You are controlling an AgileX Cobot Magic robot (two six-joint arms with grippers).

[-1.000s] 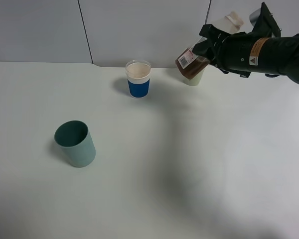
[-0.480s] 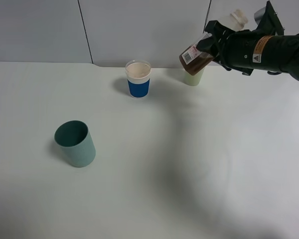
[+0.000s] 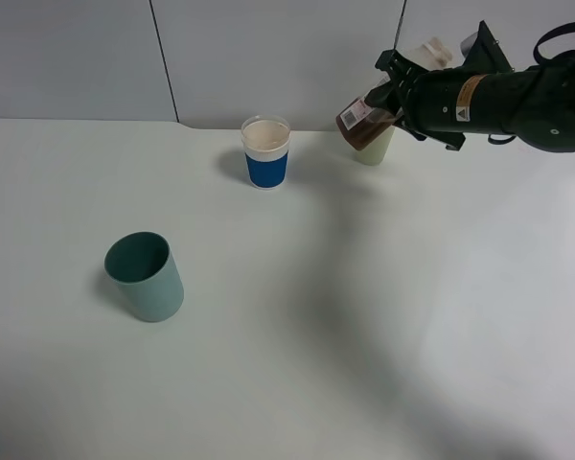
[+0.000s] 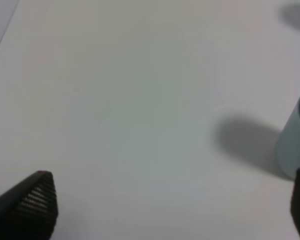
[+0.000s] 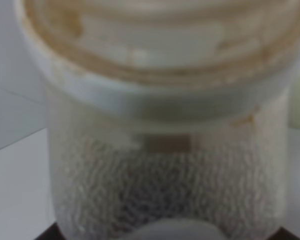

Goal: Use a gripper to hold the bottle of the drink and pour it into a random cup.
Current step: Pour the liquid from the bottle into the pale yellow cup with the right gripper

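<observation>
So the grab part can be ticked off. The bottle of the drink [image 3: 362, 123] is clamped in the right gripper [image 3: 391, 94] and held up in the air, off the table [image 3: 383, 326], close to the far edge toward the right corner. It's tilted, but the wrong way for pouring: the brown liquid is pooled at the low base end, and the mouth is pointed up and back toward the arm. No stream is seen, so the pour itself is judged not yet done.

A pale green cup [image 3: 374, 151] is overlapped by the bottle's base in the high view, so it's probably the one being lined up. Whether the bottle is right above it can't be told from that angle. A blue-and-white cup [image 3: 266, 153] by the far edge and a teal cup [image 3: 144, 276] toward the left edge are left alone.

The overall layout is only given by the high view. In the right wrist view, nothing but the bottle [image 5: 165, 150] is shown, rim-on and blurry, with brown residue around the mouth, which the high view can't resolve. The left gripper [image 4: 167, 205] is only caught by its own wrist view: jaws spread wide, nothing between them, the teal cup [image 4: 295, 145] nearby.
</observation>
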